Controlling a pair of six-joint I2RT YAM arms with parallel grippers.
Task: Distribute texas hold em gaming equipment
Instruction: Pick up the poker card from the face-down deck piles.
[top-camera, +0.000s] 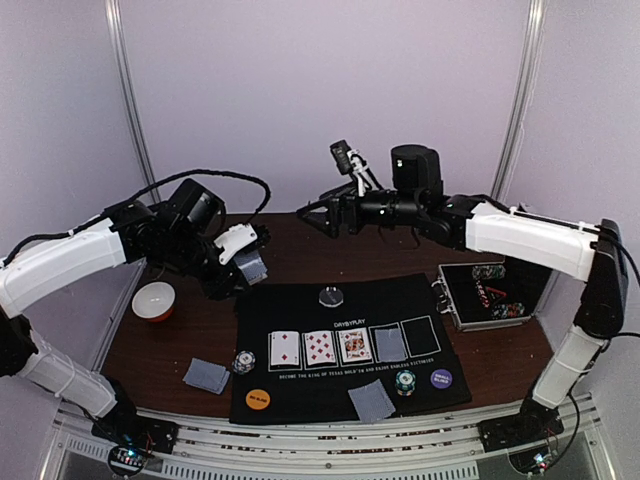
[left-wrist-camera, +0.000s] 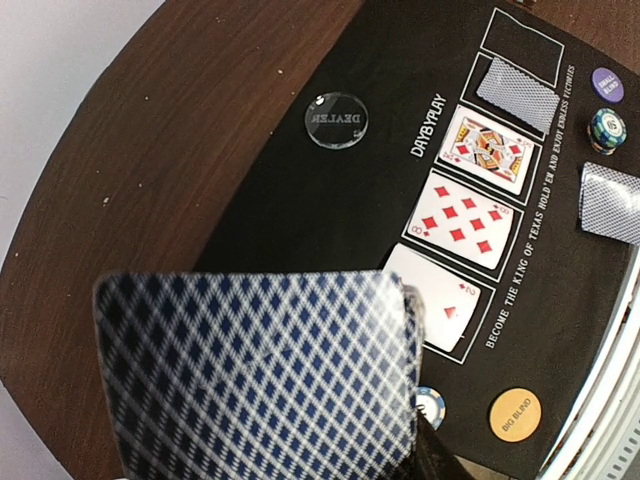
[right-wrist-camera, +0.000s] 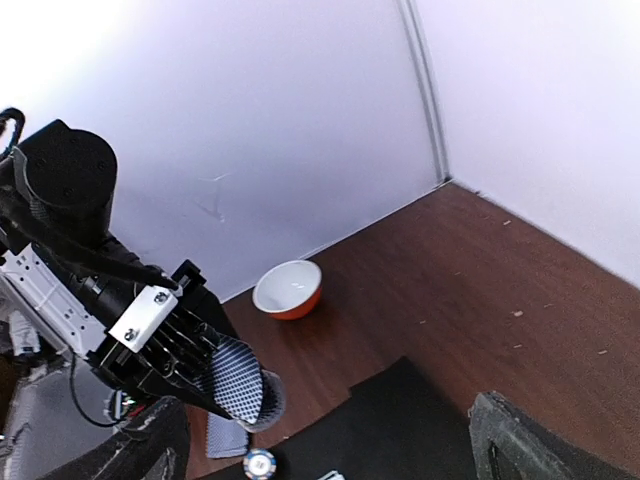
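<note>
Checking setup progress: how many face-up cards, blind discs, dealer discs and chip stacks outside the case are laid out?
Face-up cards: 3
Orange blind disc: 1
Purple blind disc: 1
Dealer disc: 1
Chip stacks: 2
Total: 8

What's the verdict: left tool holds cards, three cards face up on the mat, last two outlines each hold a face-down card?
Wrong on the outlines: only the fourth holds a face-down card; the fifth outline is empty, per the top external view. Rest stands: left tool holds cards.
</note>
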